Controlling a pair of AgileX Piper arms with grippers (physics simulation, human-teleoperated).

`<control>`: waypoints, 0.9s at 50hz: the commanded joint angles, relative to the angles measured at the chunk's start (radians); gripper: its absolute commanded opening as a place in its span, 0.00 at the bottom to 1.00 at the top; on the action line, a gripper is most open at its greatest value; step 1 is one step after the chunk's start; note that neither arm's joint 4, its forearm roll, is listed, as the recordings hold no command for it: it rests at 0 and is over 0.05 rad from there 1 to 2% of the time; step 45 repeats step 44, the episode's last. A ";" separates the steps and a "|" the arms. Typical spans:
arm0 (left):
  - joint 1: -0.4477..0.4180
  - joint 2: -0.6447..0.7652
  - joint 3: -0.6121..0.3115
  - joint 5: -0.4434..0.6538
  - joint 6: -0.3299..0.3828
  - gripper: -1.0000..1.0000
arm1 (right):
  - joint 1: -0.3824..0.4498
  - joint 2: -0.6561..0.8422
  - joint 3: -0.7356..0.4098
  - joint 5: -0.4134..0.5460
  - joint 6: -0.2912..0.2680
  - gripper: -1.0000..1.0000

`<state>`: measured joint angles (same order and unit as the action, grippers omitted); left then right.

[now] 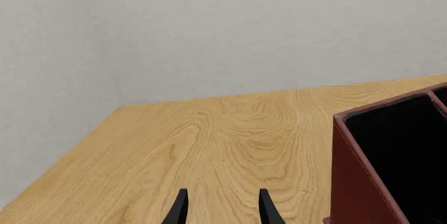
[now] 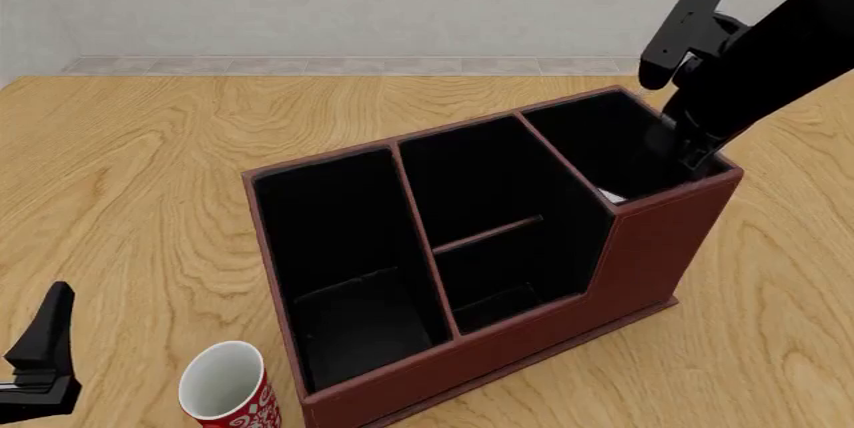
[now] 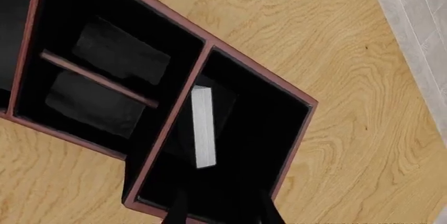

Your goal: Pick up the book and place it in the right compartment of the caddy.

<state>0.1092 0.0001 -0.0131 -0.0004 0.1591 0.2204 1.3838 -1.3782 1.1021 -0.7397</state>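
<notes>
book (image 3: 202, 127) on edge inside right compartment (image 3: 279, 130) of caddy (image 2: 641, 258), against its left wall | right gripper (image 3: 222, 211) above it, fingers apart, empty | left gripper (image 1: 222, 208) apart, idle near-left | withdraw straight up, clear of walls

- The caddy (image 2: 534, 278) sits mid-table (image 2: 147, 178), turned at an angle.
- The book (image 3: 202, 127) stands on edge inside the right compartment (image 3: 269, 130), against the wall it shares with the middle section (image 2: 487, 208).
- A cup (image 2: 227, 388) stands at the near edge, left of the caddy's front corner.
- The right gripper (image 3: 220, 208) hangs above the right compartment.
- The left gripper (image 2: 40, 363) is near the table's front-left edge.
</notes>
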 commanded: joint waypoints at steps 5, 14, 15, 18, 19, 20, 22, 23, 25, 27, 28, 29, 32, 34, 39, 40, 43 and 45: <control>0.000 0.000 -0.005 0.002 0.001 1.00 | -0.007 -0.079 -0.056 0.072 -0.047 1.00; -0.007 0.000 -0.027 0.014 -0.001 1.00 | -0.010 -0.174 -0.023 0.103 -0.064 1.00; -0.009 0.000 -0.031 0.016 -0.001 1.00 | -0.009 -0.187 -0.016 0.105 -0.065 1.00; -0.007 0.000 -0.046 0.023 -0.002 1.00 | -0.002 -0.228 -0.004 0.115 -0.063 1.00; -0.007 0.000 -0.047 0.022 0.000 1.00 | 0.001 -0.243 -0.005 0.115 -0.063 1.00; -0.007 0.000 -0.048 0.023 0.000 1.00 | 0.004 -0.257 -0.001 0.117 -0.059 1.00; -0.008 0.000 -0.052 0.026 0.000 1.00 | 0.014 -0.286 -0.005 0.117 -0.048 1.00; -0.008 0.000 -0.052 0.026 0.000 1.00 | 0.014 -0.286 -0.005 0.117 -0.048 1.00; -0.008 0.000 -0.058 0.029 -0.001 1.00 | 0.020 -0.320 0.013 0.118 -0.045 1.00; -0.008 0.000 -0.062 0.032 0.001 1.00 | 0.031 -0.360 0.033 0.118 -0.050 1.00; -0.007 0.000 -0.065 0.034 0.001 1.00 | 0.034 -0.379 0.050 0.118 -0.048 1.00; -0.007 0.000 -0.068 0.036 0.001 1.00 | 0.042 -0.396 0.059 0.118 -0.043 1.00; -0.007 0.000 -0.072 0.039 0.003 1.00 | 0.063 -0.427 0.061 0.118 -0.033 1.00; -0.005 0.000 -0.080 0.044 0.003 1.00 | 0.067 -0.475 0.091 0.118 -0.033 1.00; -0.008 0.000 -0.092 0.051 0.006 1.00 | 0.120 -0.522 0.057 0.117 0.022 1.00; -0.009 0.000 -0.092 0.051 0.009 1.00 | 0.119 -0.542 0.065 0.116 0.014 1.00; -0.010 0.000 -0.095 0.052 0.013 1.00 | 0.116 -0.592 0.093 0.116 0.007 1.00; -0.011 0.000 -0.097 0.053 0.014 1.00 | 0.115 -0.612 0.093 0.113 0.009 1.00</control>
